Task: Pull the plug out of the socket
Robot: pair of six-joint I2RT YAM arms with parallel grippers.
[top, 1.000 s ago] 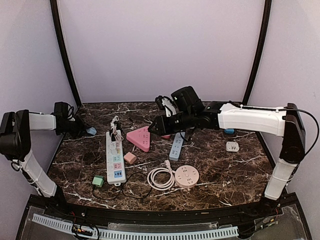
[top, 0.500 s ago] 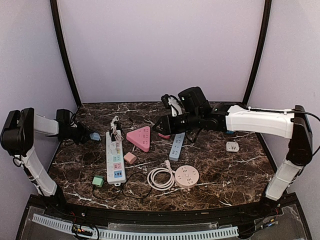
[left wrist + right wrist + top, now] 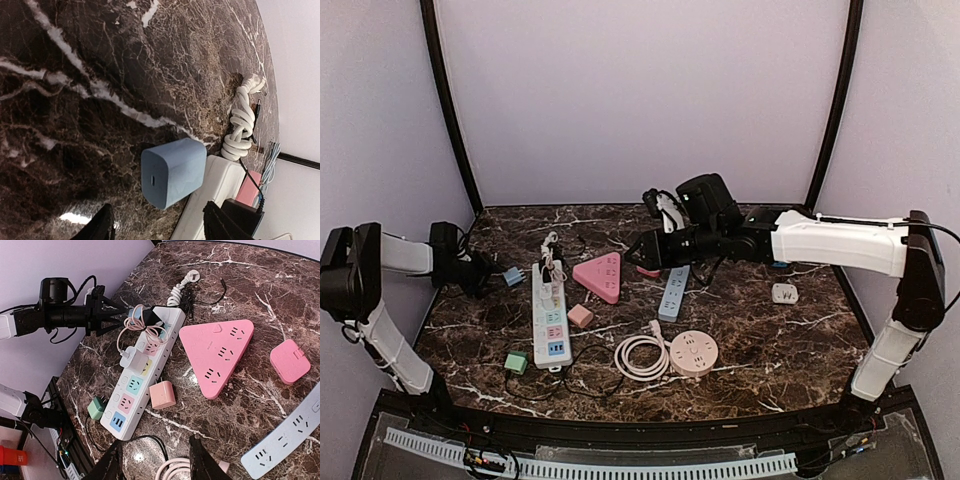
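A light blue plug (image 3: pixel 174 171) (image 3: pixel 512 275) lies loose on the marble, just left of the far end of the white socket strip (image 3: pixel 215 200) (image 3: pixel 551 315) (image 3: pixel 142 377). My left gripper (image 3: pixel 159 227) (image 3: pixel 485 272) is open just short of the plug, both fingers clear of it. A white plug (image 3: pixel 131 357) and a black adapter (image 3: pixel 159 315) with a coiled pink cable sit in the strip. My right gripper (image 3: pixel 156 465) (image 3: pixel 645 250) hovers open above the table's middle, with nothing between its fingers.
A pink triangular socket (image 3: pixel 600 275) lies right of the strip, with a pink cube plug (image 3: pixel 580 315) beside it. A green plug (image 3: pixel 516 362), a coiled white cable (image 3: pixel 642 355) and a round pink socket (image 3: pixel 693 353) lie nearer. A blue strip (image 3: pixel 672 292) lies under the right arm.
My left gripper carried the blue plug a little right toward the strip's end, then opened and let it go. The right arm shifted right and then stayed still.
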